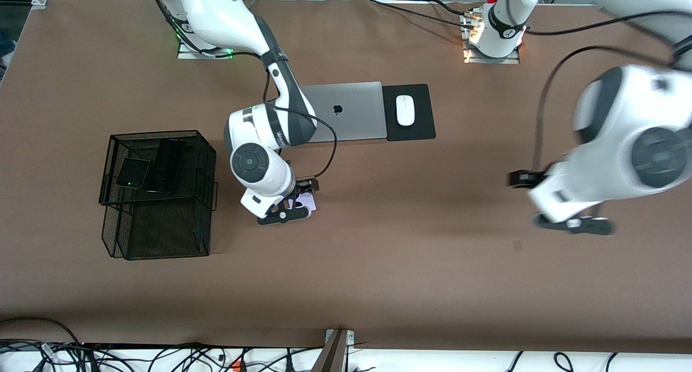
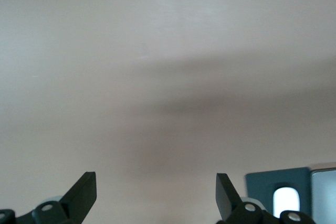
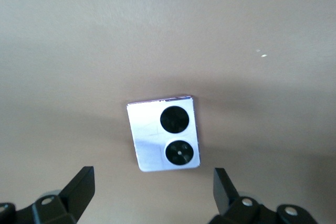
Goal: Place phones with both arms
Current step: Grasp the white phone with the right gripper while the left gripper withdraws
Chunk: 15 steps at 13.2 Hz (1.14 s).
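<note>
The lavender-white flip phone (image 3: pixel 163 133) lay flat on the brown table (image 1: pixel 411 242), nearer the front camera than the silver laptop (image 1: pixel 346 111), its two black circles facing up. The right gripper (image 3: pixel 152 195) hung directly over that phone, fingers spread wide, nothing between them. The small black flip phone (image 1: pixel 133 172) and the longer black phone (image 1: pixel 166 165) rested side by side on top of the black mesh rack (image 1: pixel 157 196), toward the right arm's end of the table from the laptop. The left gripper (image 2: pixel 156 199) hung over bare table toward the left arm's end, fingers spread and empty. A white mouse (image 1: pixel 405 110) sat on a black pad (image 1: pixel 409 112) beside the laptop.
</note>
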{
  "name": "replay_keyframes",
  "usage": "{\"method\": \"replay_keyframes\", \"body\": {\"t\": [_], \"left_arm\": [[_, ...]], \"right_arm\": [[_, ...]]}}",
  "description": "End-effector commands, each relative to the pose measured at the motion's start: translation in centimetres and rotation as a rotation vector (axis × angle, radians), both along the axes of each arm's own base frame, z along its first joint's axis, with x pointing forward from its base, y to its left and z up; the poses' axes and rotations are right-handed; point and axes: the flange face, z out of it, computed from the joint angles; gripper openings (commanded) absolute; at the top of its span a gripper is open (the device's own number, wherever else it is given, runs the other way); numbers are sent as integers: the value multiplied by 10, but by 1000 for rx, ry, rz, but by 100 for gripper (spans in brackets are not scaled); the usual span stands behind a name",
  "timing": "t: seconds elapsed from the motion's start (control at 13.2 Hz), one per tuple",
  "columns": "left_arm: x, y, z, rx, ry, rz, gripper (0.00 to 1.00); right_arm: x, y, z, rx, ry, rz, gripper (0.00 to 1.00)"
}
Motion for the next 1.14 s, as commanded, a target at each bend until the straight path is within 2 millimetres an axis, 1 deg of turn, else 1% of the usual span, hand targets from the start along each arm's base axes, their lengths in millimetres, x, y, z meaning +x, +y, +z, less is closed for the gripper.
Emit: {"method": "replay_keyframes", "body": {"t": [0.0,0.08,0.15,0.3,0.38,0.45,0.53,0.76,0.91,1.06], "left_arm": [[-25,43,45,1,-47,0,100],[-31,46,61,-2,-72,8,100],[-38,45,77,-2,-95,20,100],[-61,47,102,13,-118,28,100],[-74,47,108,14,-125,28,100],[-85,42,113,3,-139,24,100],[-96,37,115,-23,-155,20,100],[-125,21,97,-66,-188,10,100],[-129,20,83,-67,-192,10,100],[-125,18,75,-79,-180,6,100]], "right_arm": [[-11,2,-24,-14,-40,54,100],[-15,-1,-35,-18,-52,84,100],[-19,-1,-42,-22,-55,101,100],[-23,-4,-51,-29,-68,107,100],[-25,-2,-54,-29,-82,109,100],[-26,-1,-57,-28,-96,110,100],[-28,0,-58,-30,-99,112,100],[-28,0,-67,-36,-111,129,100],[-30,4,-73,-41,-116,138,100],[-30,2,-74,-43,-117,137,100]]}}
